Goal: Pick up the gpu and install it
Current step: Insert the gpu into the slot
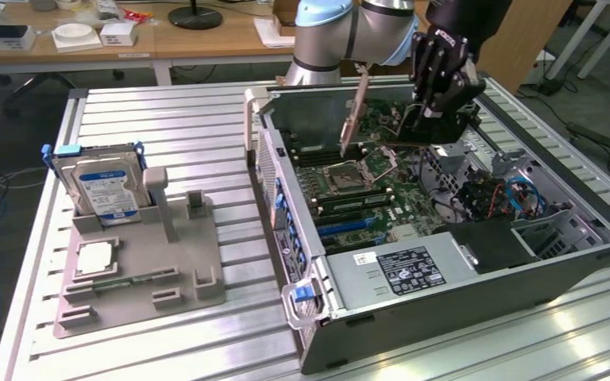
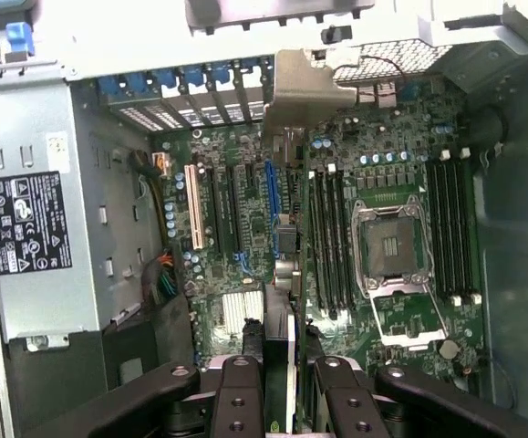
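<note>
- A slatted metal table (image 1: 178,111) carries an open computer case (image 1: 559,262); wooden desks (image 1: 210,40) stand behind.
- A hard drive (image 1: 104,186) stands upright in a gray holder (image 1: 178,262) beside the case.
- The gripper (image 2: 286,392) hangs over the motherboard (image 1: 390,190), fingers clamped on the gpu (image 2: 280,328), which it holds edge-on inside the case.

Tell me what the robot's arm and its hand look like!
The arm is made of thick, round, silvery-grey tubes, with a light blue cap at a joint. Its gripper is mostly black. The fingers are built from flat black links joined by round pins, a bit like pieces of bicycle chain.
</note>
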Controlling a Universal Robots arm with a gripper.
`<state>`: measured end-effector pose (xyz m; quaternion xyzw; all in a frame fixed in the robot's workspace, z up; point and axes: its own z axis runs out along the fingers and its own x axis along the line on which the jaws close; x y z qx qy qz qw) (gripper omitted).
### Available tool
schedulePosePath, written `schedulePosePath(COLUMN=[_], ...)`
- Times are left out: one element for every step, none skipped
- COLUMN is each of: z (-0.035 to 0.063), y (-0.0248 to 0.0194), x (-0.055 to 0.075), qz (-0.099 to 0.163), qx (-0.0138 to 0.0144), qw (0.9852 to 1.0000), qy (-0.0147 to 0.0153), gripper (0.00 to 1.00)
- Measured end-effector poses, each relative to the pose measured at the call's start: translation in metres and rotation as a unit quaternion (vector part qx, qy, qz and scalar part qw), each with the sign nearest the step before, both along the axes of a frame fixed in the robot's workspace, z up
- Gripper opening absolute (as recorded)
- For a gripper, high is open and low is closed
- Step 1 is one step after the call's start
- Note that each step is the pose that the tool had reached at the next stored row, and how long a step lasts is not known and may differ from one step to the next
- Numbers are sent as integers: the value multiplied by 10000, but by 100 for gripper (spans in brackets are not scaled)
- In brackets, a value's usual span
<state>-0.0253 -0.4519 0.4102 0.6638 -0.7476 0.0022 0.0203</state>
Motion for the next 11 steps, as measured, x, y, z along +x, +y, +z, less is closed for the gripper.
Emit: schedulePosePath(z=[0, 0, 0, 0, 0, 0, 0, 0, 0, -1, -1], y=[-1, -2, -4, -5, -6, -7, -7, -8, -8, -9, -9], x=[0, 0, 0, 0, 0, 0, 0, 0, 0, 0, 0], qz=[41, 82, 127, 170, 216, 264, 307, 342, 376, 406, 417], qx=[0, 0, 0, 0, 0, 0, 0, 0, 0, 0, 0], qw=[10000, 10000, 9999, 9999, 9998, 9997, 9995, 9994, 9993, 9992, 9991], qy=[0, 0, 0, 0, 0, 0, 0, 0, 0, 0, 0], gripper=[26, 26, 26, 26, 26, 26, 26, 26, 26, 26, 26])
